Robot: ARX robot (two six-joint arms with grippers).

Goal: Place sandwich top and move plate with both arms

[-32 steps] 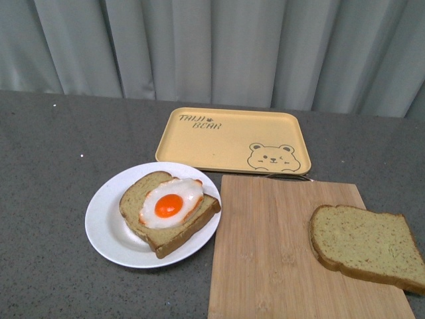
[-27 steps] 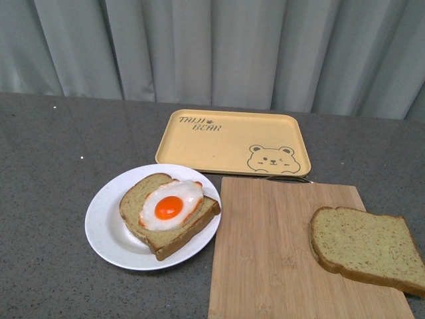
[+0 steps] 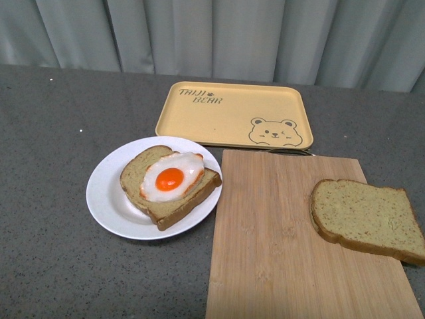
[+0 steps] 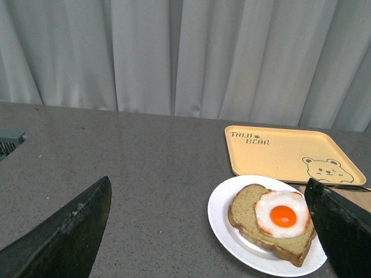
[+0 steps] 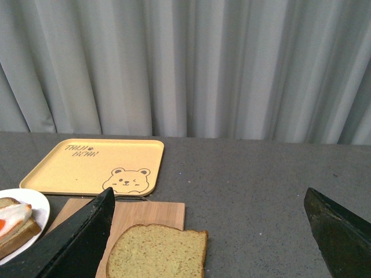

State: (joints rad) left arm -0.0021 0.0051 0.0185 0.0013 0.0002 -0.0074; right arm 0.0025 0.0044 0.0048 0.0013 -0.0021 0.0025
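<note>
As both jaws are spread wide and empty, the sandwich top (image 3: pixel 366 216) is best gripped by its crust. It should be kept flat.

In front view, plate (image 3: pixel 101 199), tray (image 3: pixel 226 126), board (image 3: pixel 265 246), sandwich top (image 3: pixel 365 216) all higher

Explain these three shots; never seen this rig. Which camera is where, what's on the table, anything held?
A two-armed robot. The front view is from a camera on its body, facing forward. The other two are from wrist cameras: the dark wedges framing each are the left jaws and the right jaws, both wide open, holding nothing. On the grey table: a white plate carrying a bread slice topped with a fried egg, a yellow bear tray, and a wooden cutting board with the plain sandwich top at its right edge.
</note>
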